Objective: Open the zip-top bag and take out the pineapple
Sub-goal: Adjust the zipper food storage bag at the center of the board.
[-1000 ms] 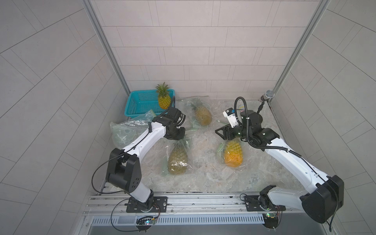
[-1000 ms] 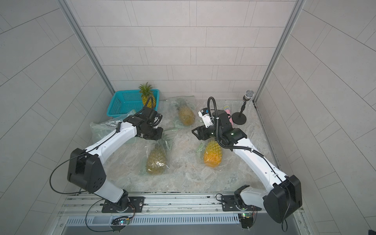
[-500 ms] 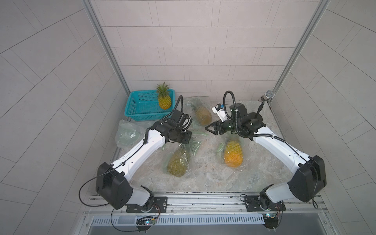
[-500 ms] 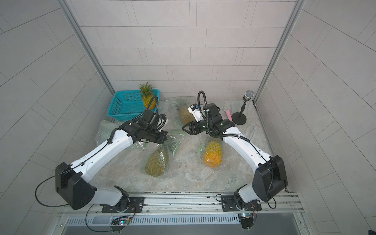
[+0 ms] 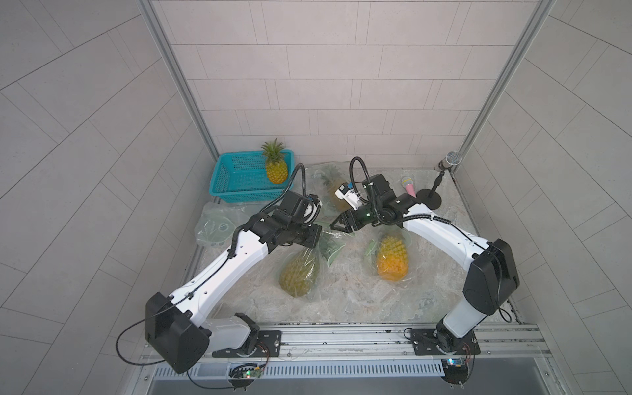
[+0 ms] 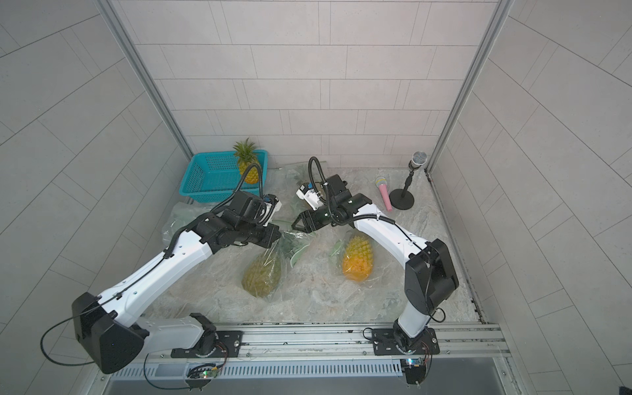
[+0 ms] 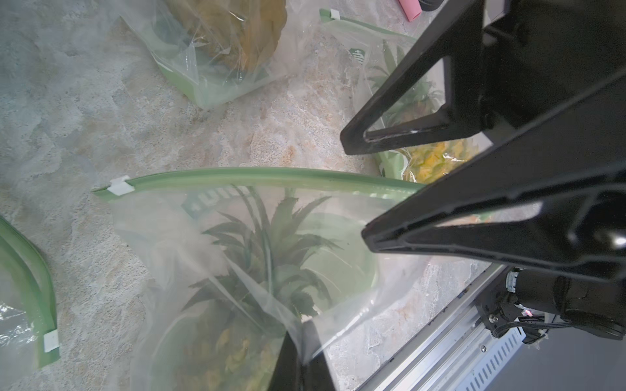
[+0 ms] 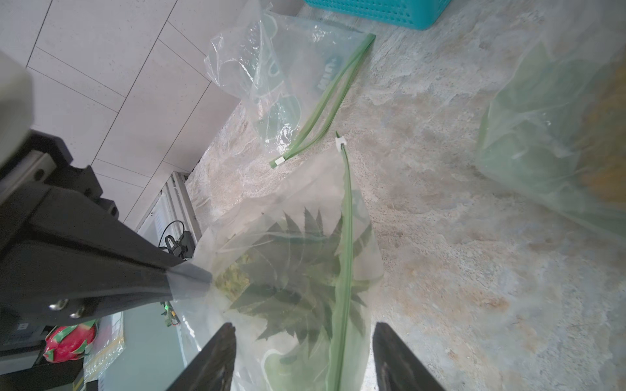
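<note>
We see bare table (image 8: pixel 440 176) beside zip-top bag (image 8: pixel 288 237); left gripper (image 8: pixel 191 281) clamps film; right gripper (image 8: pixel 304 326) gapes astride zip edge (image 8: pixel 346 210).

Both top views look down from high over the whole counter (image 5: pixel 342 301). Wrist cams sit way closer, both on the same bag (image 7: pixel 237 220).

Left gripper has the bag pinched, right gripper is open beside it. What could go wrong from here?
1. The left gripper is shut only on thin film at the edge of the bag. A pull could slip or tear the film and drop the pineapple.
2. The open right gripper straddles the green zip strip, while the white slider sits at the far end. Closing here may clamp both sides together instead of opening them.
</note>
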